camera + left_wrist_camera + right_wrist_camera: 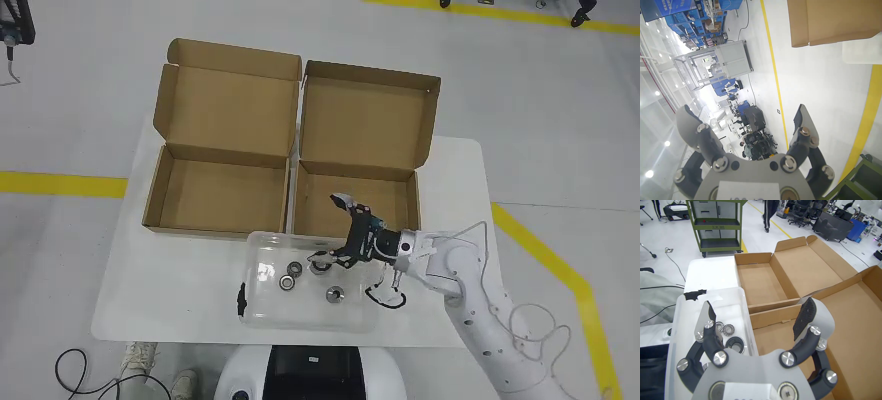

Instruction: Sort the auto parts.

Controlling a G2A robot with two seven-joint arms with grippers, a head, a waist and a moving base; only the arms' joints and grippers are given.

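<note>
Right gripper (pixel 759 306), spread and empty, hangs where the clear bin (pixel 728 302) meets a cardboard box (pixel 848 317).

Lighting: bright, even, from overhead. Ceiling lamps (pixel 657 93): glare spots and white haze, left wrist view. Floor (pixel 80 100): pale, washed by light. Shadows: soft, faint. Wrist views: lines bowed toward edges.

Nothing is reading clearly: print on the blue banner (pixel 668 8) and on the green cart (pixel 716 227) is showing too small.
</note>
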